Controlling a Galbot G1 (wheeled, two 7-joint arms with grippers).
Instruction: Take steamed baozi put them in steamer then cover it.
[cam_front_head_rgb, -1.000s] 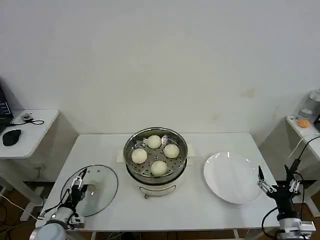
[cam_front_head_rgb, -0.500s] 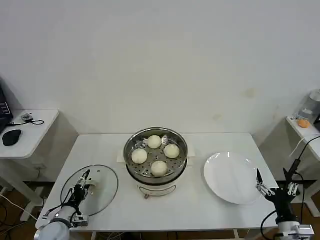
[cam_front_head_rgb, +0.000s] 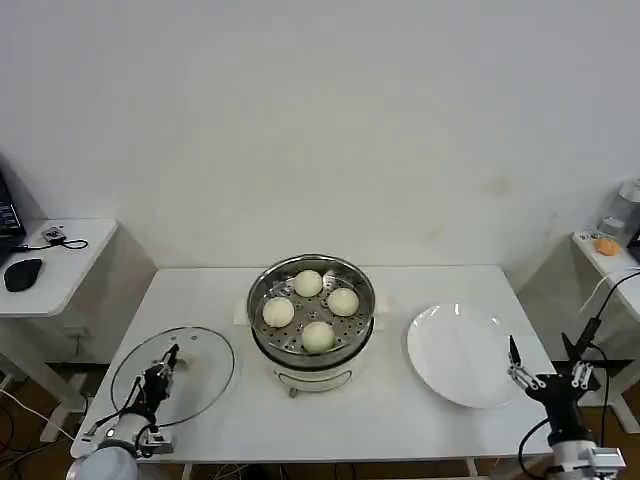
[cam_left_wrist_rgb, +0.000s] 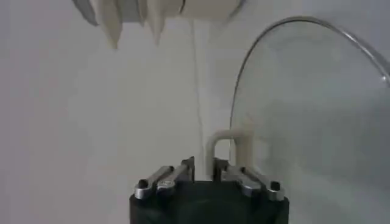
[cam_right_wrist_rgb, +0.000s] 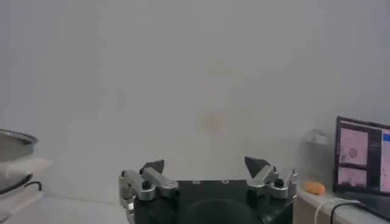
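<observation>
Several cream-white baozi (cam_front_head_rgb: 308, 283) lie on the perforated tray of the shiny steel steamer (cam_front_head_rgb: 256, 300) at the table's middle. Left of it, near the front, is the cover (cam_front_head_rgb: 205, 360), a clear glass lid with a metal rim. My left gripper (cam_front_head_rgb: 163, 370) is shut on its pale handle. In the left wrist view the jaws (cam_left_wrist_rgb: 203, 164) pinch one leg of that handle (cam_left_wrist_rgb: 230, 141), and the cover's glass (cam_left_wrist_rgb: 317, 109) spreads beyond it. My right gripper (cam_front_head_rgb: 547, 368) hangs open off the table's front right corner, holding nothing (cam_right_wrist_rgb: 205, 164).
A flat white plate (cam_front_head_rgb: 462, 355) lies bare to the right of the steamer, close to my right gripper. Side tables stand to the far left (cam_front_head_rgb: 60, 255) and far right (cam_front_head_rgb: 605, 250). The steamer's rim (cam_right_wrist_rgb: 12, 143) shows in the right wrist view.
The cover has shifted slightly to the left with my left gripper on its handle. My right gripper has drifted a little to the left.
</observation>
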